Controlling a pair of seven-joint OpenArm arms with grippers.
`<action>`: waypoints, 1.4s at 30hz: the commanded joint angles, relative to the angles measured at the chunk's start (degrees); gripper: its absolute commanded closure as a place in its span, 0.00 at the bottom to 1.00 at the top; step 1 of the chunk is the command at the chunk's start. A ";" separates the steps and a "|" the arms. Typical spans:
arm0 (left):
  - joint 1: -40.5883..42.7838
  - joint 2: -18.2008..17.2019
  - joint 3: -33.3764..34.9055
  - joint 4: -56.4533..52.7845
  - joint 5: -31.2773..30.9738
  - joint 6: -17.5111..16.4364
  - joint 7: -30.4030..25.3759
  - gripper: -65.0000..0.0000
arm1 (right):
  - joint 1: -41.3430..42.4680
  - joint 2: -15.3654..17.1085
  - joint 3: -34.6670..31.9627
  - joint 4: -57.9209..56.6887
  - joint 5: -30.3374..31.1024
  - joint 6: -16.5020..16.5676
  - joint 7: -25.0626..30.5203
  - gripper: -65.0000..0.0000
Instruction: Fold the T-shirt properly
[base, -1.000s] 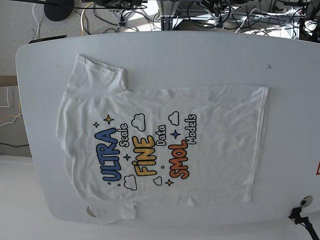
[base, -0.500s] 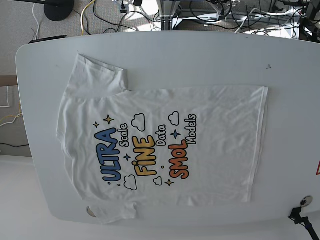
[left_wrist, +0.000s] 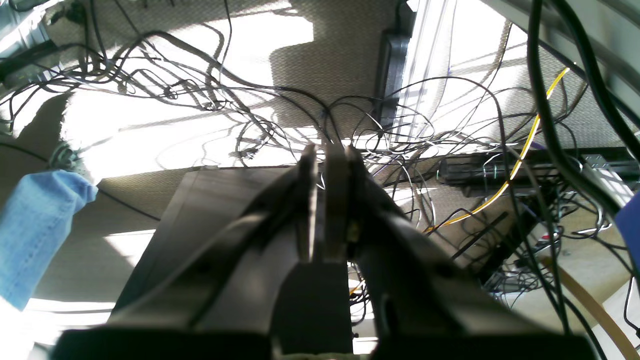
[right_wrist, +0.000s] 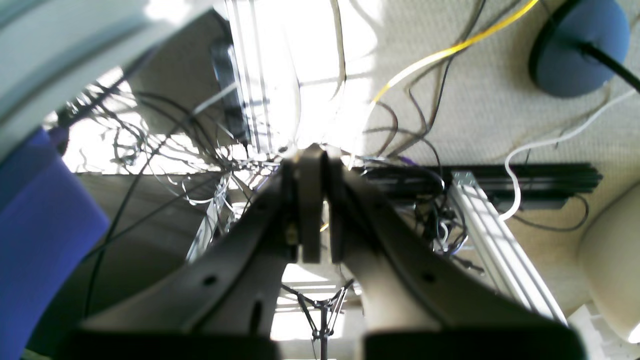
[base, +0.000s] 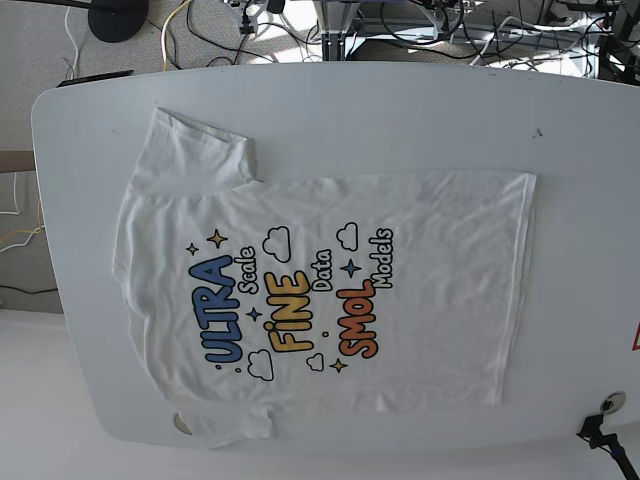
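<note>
Left wrist view: the left pincer (left_wrist: 325, 150) has its jaws pressed together on nothing and points out over tangled cables (left_wrist: 240, 115) on the floor. No T-shirt appears here.

Right wrist view: the right pincer (right_wrist: 312, 150) is likewise closed and empty, aimed at cables and an aluminium frame rail (right_wrist: 495, 235). The garment is absent here too.

Base view: only this view shows the T-shirt (base: 330, 290). It lies flat and unfolded, print up, on the white counter (base: 420, 110), collar toward the view's left and hem toward its right. Neither arm appears over the counter.

Folding looks not yet begun. To start well, each pincer should probably open before descending, pinch a single edge near a sleeve or hem corner, and lift both sides evenly so the cloth stays smooth.
</note>
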 joint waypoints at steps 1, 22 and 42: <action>0.59 -0.44 -0.03 2.18 0.20 0.00 0.24 0.81 | -2.05 0.26 0.00 5.16 -0.23 0.06 0.03 0.96; 26.43 -0.53 -4.17 41.13 -0.07 -4.39 0.24 0.36 | -28.42 1.66 0.09 44.36 0.21 -0.03 0.38 0.31; 54.92 -1.76 -4.69 80.78 -0.07 -4.48 0.24 0.35 | -54.01 2.54 0.00 82.34 0.12 -0.03 0.03 0.31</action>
